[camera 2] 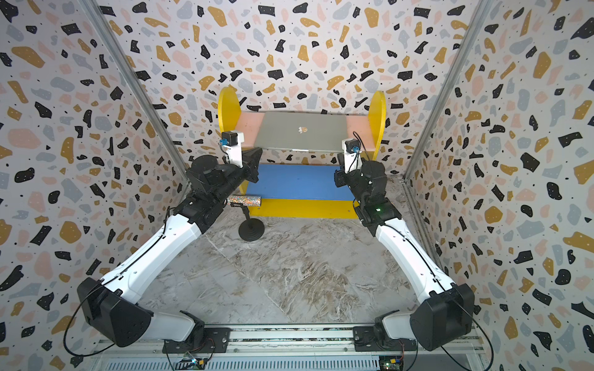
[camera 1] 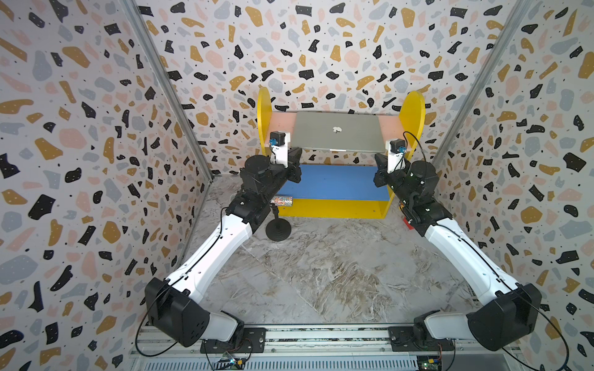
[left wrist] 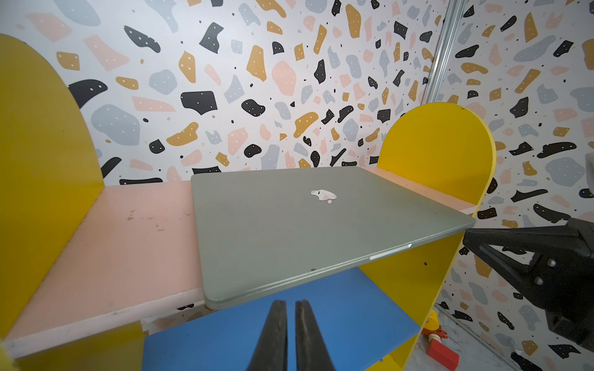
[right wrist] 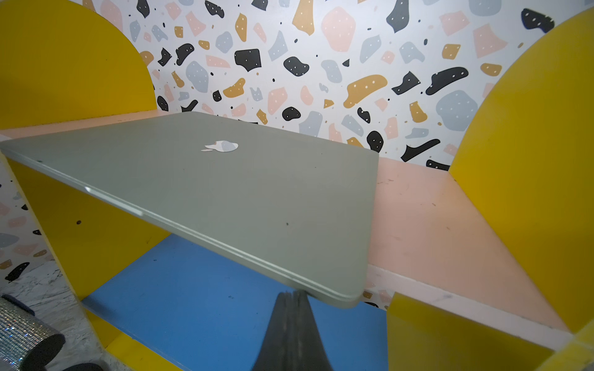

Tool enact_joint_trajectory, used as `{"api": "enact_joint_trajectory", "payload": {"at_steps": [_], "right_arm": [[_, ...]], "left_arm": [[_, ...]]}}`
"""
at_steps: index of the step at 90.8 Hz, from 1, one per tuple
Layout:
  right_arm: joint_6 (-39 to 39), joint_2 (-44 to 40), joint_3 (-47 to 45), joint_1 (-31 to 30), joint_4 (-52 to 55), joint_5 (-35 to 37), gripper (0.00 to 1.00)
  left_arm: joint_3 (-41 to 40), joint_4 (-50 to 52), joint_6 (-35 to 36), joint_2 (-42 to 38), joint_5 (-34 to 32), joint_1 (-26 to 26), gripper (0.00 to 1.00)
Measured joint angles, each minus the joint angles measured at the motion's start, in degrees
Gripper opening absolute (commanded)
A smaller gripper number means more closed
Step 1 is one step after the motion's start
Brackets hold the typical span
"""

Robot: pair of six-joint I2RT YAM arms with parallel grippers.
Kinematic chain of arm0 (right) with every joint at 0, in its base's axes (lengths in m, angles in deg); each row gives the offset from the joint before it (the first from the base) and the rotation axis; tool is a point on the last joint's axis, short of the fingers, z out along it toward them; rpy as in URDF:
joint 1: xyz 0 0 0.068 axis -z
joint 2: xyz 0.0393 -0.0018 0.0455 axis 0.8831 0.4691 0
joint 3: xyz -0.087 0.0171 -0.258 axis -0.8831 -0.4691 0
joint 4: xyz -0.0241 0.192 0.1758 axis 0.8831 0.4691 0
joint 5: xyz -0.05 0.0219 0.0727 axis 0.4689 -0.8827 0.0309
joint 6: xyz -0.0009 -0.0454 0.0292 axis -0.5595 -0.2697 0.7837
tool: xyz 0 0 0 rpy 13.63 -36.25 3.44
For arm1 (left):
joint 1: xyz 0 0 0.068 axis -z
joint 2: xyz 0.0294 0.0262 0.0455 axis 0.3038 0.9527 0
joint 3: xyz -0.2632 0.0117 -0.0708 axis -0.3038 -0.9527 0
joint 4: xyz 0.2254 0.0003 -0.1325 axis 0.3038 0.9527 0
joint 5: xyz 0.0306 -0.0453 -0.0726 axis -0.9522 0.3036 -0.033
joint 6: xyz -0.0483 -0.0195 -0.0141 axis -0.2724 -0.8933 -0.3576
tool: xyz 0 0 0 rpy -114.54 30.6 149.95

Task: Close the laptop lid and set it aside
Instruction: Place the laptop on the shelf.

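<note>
Lighting is bright, even and diffuse, and it falls from overhead. Shadows are weak and soft-edged, so the marble floor [camera 1: 321, 273] reads evenly lit across its width.

The laptop lid [left wrist: 289, 225] renders matte, with a greenish cast in both wrist views. One thin glare strip runs along its front edge, and its logo [left wrist: 323, 195] mirrors the patterned wall [left wrist: 257, 96].

Both top views are wide-angle. The metal corner posts [camera 1: 151, 51] splay outward, and fine detail is slightly soft.

In the left wrist view the straight edges of the pink shelf board [left wrist: 128, 244] bow toward the frame borders. The left gripper [left wrist: 291, 303] and right gripper [right wrist: 293, 294] sit close to their lenses and are out of focus. So is the yellow panel [right wrist: 450, 337].
</note>
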Motion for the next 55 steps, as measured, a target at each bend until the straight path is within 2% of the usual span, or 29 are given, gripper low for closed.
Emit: {"api": "enact_joint_trajectory", "payload": {"at_steps": [55], "right_arm": [[0.0,0.0,0.0,0.2,-0.1,-0.3,0.0]], "left_arm": [[-0.3,-0.5,-0.4,1.2,0.0,-0.1,0.11]]}}
